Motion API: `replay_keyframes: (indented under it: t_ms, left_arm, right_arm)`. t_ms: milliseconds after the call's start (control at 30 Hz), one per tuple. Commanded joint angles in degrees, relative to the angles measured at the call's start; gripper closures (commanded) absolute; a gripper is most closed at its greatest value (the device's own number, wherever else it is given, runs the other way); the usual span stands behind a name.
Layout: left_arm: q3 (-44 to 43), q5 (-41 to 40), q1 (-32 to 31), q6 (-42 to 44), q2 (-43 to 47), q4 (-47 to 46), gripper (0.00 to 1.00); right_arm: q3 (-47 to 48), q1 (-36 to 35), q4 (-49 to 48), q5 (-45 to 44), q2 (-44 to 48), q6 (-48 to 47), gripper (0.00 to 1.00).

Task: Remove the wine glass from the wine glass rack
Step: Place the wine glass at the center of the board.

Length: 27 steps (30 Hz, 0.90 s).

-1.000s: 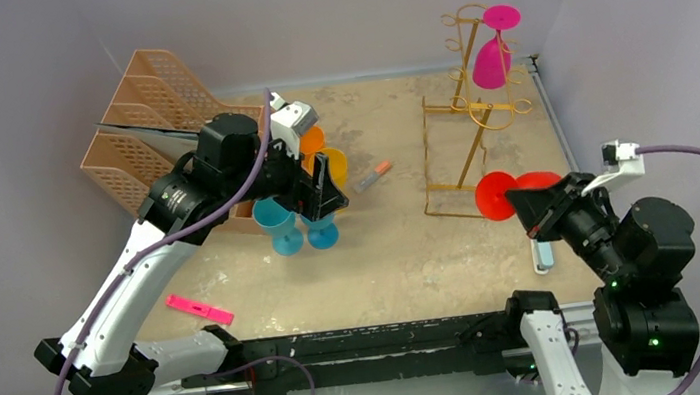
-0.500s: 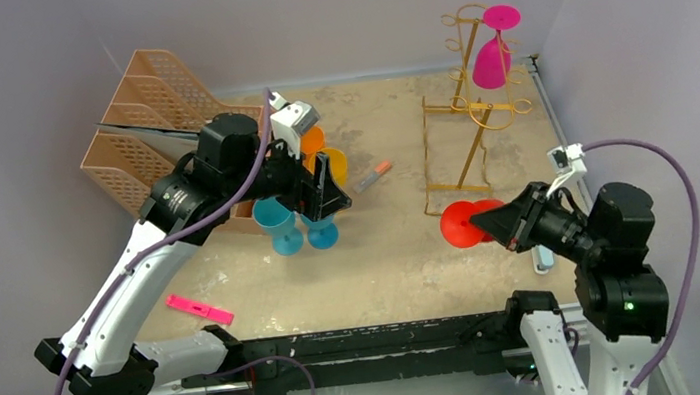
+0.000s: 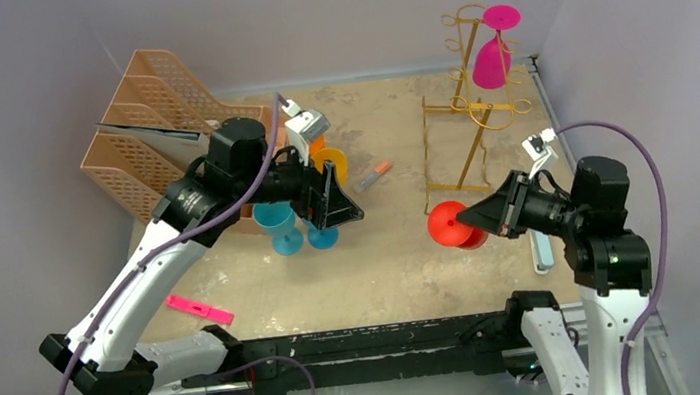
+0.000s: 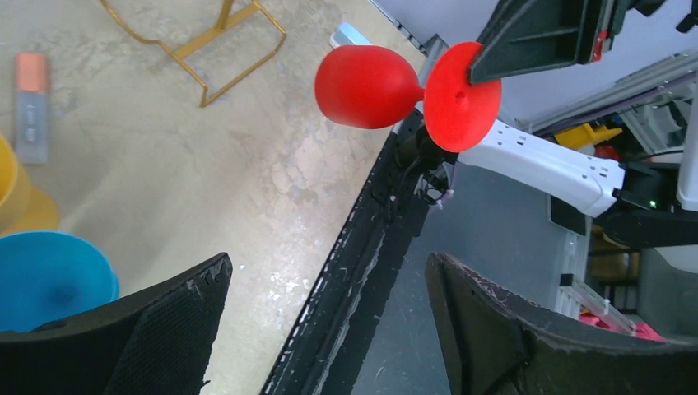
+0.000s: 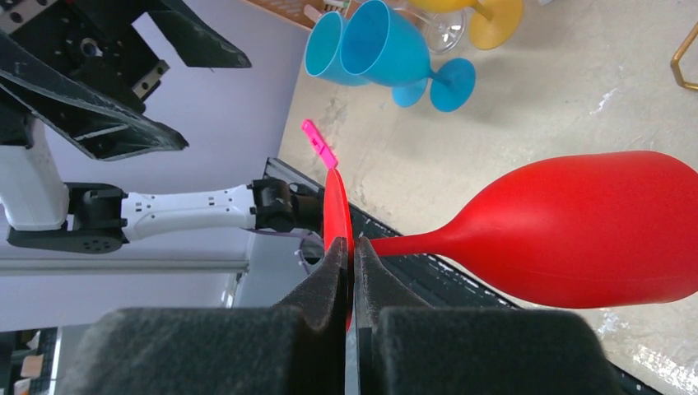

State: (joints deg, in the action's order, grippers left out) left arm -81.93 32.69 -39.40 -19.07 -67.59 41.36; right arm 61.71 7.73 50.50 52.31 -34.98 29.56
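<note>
Nearest, just in front of the wine glass rack [image 3: 474, 122], close by the front bar of its wire base: red wine glass [image 3: 448, 224], off the rack and held clear of the table [image 3: 386, 274]. Hangs upside down, long axis nearer upright than level, stem running crosswise to the holding fingers. In both wrist views, bowl end on the rack's side and foot end away from it. Gripped by the rim of its foot in the right gripper [image 3: 462, 215], pads pressed together with only the thin red disc between. Left of the rack and well apart from it: left gripper [image 3: 332, 205], jaws spread wide with nothing between them, beside two blue glasses [image 3: 279, 224], with yellow and orange glasses [image 3: 334, 164] just behind. Farthest, at the top of the rack: pink wine glass [image 3: 492, 61], hanging bowl down, foot up in a loop.
</note>
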Motion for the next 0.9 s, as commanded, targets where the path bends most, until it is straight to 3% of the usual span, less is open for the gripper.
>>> replay_keyframes:
  t_ms: [0, 200, 433, 867]
  left_arm:
    - [1.6, 7.8, 0.2, -2.2, -1.8, -6.5, 0.14]
    - [4.2, 10.6, 0.1, -5.4, -2.8, -11.1, 0.15]
    - [7.2, 12.2, 0.1, -8.1, -3.0, -15.4, 0.16]
    - [10.2, 15.1, 0.1, -8.9, -5.1, -17.3, 0.21]
  right_arm:
    - [-0.2, -0.8, -4.6, 4.4, -2.6, -0.4, 1.0]
    - [0.2, -5.4, -7.4, 1.4, -5.9, -0.9, 1.0]
    - [2.3, -26.6, -9.6, -15.4, -13.4, -2.4, 1.0]
    - [2.6, -33.6, -20.8, -14.4, -17.0, 1.1, 1.0]
